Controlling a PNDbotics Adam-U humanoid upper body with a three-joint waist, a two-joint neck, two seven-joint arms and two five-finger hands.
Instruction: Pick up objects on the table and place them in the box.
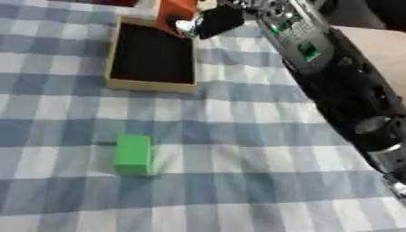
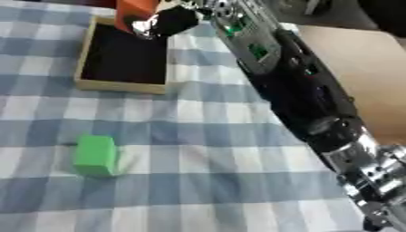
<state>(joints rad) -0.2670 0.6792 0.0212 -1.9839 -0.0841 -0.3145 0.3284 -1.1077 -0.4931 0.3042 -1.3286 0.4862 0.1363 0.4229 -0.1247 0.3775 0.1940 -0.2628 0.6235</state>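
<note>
Orange block (image 1: 176, 12) pinched in the robot's right hand (image 1: 212, 20) above the far corner of the box (image 1: 152, 85); green block (image 1: 132, 154) lies on the checked tablecloth (image 1: 238, 181).

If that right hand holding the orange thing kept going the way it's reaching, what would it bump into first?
Probably the far rim of the box: the right hand with the orange object points leftward across it, though its height above is unclear.
</note>
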